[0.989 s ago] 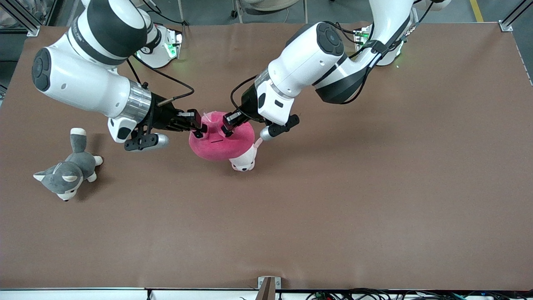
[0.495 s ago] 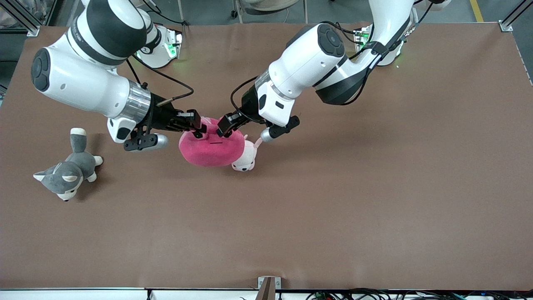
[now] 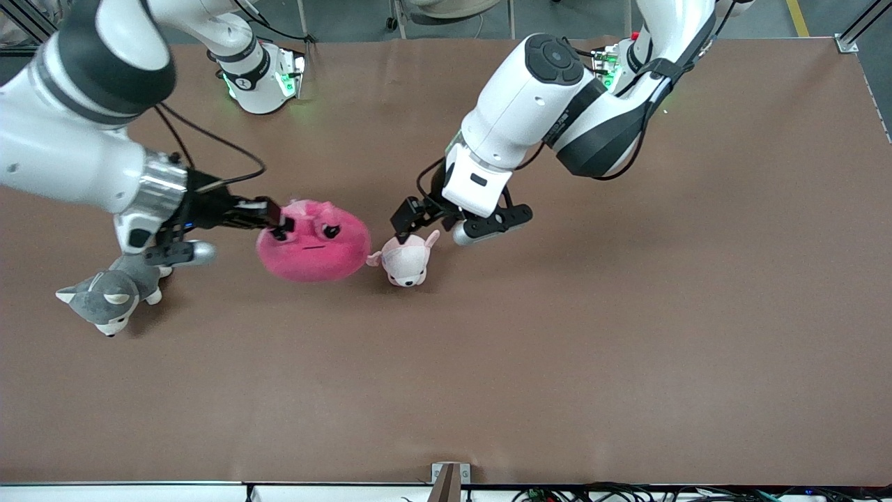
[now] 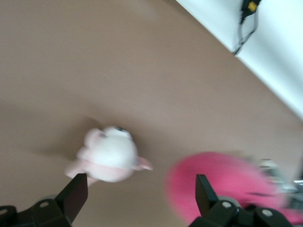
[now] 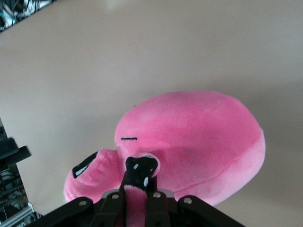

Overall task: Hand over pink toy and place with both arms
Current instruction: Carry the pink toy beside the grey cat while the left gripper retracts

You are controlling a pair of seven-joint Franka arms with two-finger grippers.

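The pink toy is a big hot-pink plush with dark eyes. My right gripper is shut on its edge by one eye, over the table toward the right arm's end; the right wrist view shows pink fabric pinched at my right gripper and the toy's body past it. My left gripper is open and empty, apart from the toy, just over the small pale pink-and-white plush. In the left wrist view my left gripper has wide-apart fingers, with the pale plush and the pink toy below.
A grey-and-white plush dog lies on the brown table near the right arm's end, partly under the right wrist. The pale plush lies beside the pink toy, toward the left arm's end.
My left gripper let go of the pink toy and drew back toward the left arm's end. My right gripper carried the toy toward the right arm's end, uncovering the pale plush.
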